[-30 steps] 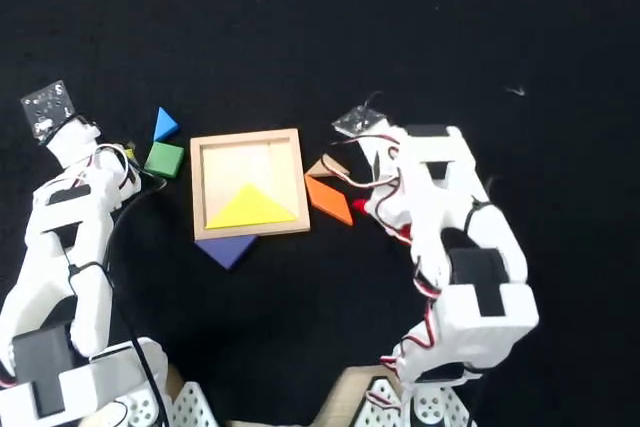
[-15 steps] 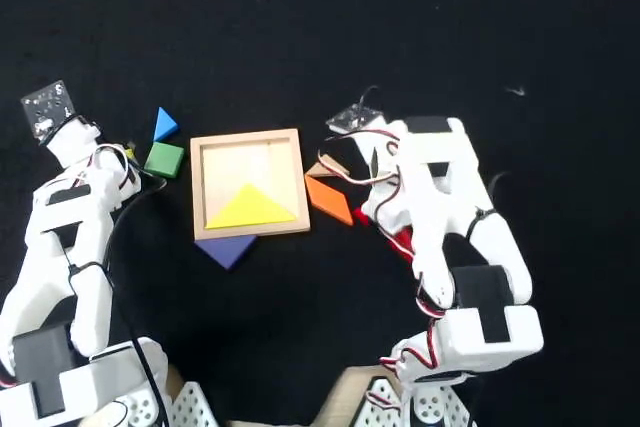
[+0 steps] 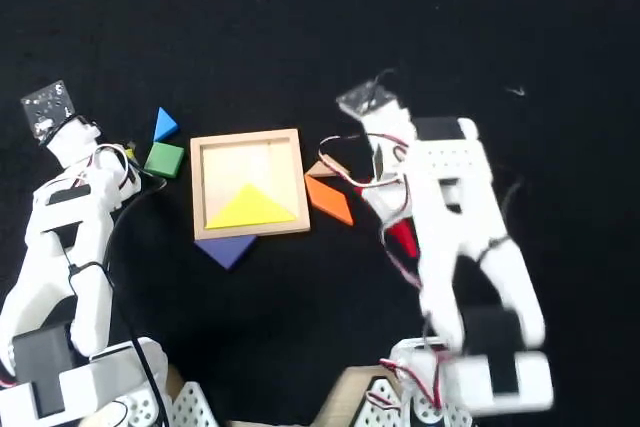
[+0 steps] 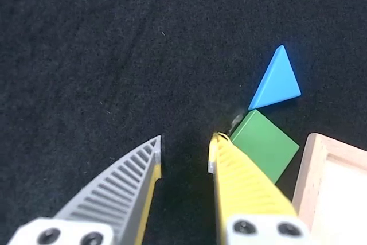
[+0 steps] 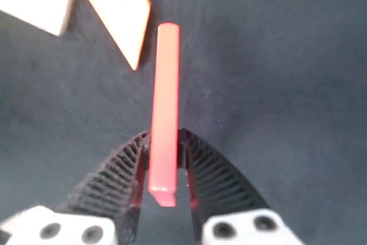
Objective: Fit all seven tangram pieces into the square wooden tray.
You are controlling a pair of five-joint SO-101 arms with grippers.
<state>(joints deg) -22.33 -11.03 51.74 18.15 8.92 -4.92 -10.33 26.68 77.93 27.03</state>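
Lift under way on the right side: red piece [image 5: 166, 73] pinched edge-on in right pincer [image 5: 163, 135], now raised off the tabletop [image 3: 500, 67], where a second ago lay low just beside the orange parallelogram [image 3: 329, 198]. Right arm risen over that second; nothing else shifted. Left pincer [image 4: 186, 142] spread, holding nothing, hanging as before near the left edge with one fingertip just beside the green square [image 4: 264, 143]. Blue triangle [image 4: 277, 81] corner to corner with that square.

Meaning for the task: one piece seated so far, the yellow triangle [image 3: 250, 207], flat in the square wooden tray [image 3: 246, 134] left of the tabletop's middle, along the tray's near side. Red piece in hand and probably next for the tray; held on edge, so likely needs turning flat before seating. Outside the tray yet:
- purple piece [image 3: 228, 248] against the near rim
- orange parallelogram just off the right rim
- small pale piece [image 3: 328, 168] beside it
- green square and blue triangle off the left rim

Writing: none legible. Speckled plate [image 3: 48, 107] on each wrist, no readable label.
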